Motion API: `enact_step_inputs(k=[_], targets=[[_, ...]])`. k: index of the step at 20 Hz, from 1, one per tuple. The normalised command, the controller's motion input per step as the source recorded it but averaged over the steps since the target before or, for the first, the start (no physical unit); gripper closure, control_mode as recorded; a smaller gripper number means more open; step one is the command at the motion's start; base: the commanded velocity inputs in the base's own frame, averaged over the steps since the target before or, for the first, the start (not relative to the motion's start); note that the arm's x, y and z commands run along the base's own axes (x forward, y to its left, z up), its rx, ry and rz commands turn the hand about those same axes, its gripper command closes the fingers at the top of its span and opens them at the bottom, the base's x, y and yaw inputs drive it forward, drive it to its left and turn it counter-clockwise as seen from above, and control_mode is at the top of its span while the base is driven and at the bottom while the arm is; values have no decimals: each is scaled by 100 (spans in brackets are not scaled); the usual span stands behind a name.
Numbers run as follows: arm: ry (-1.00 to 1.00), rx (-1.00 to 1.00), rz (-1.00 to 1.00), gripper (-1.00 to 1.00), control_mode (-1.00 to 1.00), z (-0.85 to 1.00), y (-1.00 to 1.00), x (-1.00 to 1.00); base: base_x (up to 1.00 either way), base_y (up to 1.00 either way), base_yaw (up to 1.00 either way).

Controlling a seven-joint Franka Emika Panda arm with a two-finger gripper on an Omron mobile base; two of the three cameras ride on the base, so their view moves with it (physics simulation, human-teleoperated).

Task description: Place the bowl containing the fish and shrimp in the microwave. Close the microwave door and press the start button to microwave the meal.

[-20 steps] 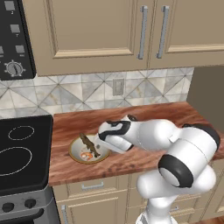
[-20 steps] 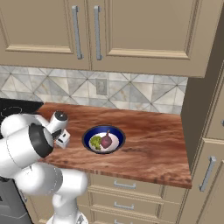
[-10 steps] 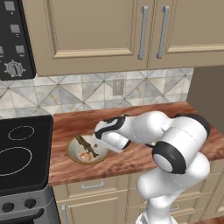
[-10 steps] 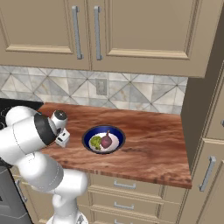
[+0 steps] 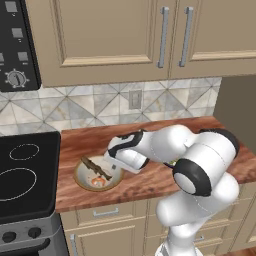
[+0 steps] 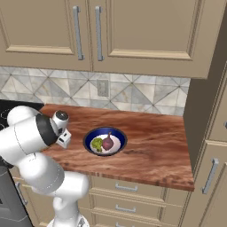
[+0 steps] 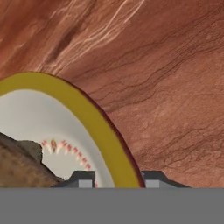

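Arm bent low leftward; gripper (image 7: 114, 178) pointing down, fingers (image 7: 83, 178) parted, one each side of bowl (image 7: 103, 131) rim.

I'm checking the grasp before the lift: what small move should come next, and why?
Probably close the jaws on the rim. In the hand view the two fingertips stand one on each side of the bowl's golden rim, one inside, one outside, apparently not yet pinching. The bowl sits on the counter with the fish and shrimp inside.
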Motion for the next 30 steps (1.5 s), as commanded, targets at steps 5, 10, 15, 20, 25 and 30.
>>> enact_step_inputs(k=[5,10,15,20,25,30], targets=[[0,0,0,100,-100,24,0,0,0,0,0],[-4,1,0,100,-100,47,-20,-6,0,0,0],[-14,11,0,100,-100,40,-58,-21,0,0,0],[-20,22,0,100,-100,42,-82,-30,0,0,0],[0,14,0,100,-100,95,-79,-48,0,0,0],[9,6,0,100,-100,99,-75,-52,0,0,0]])
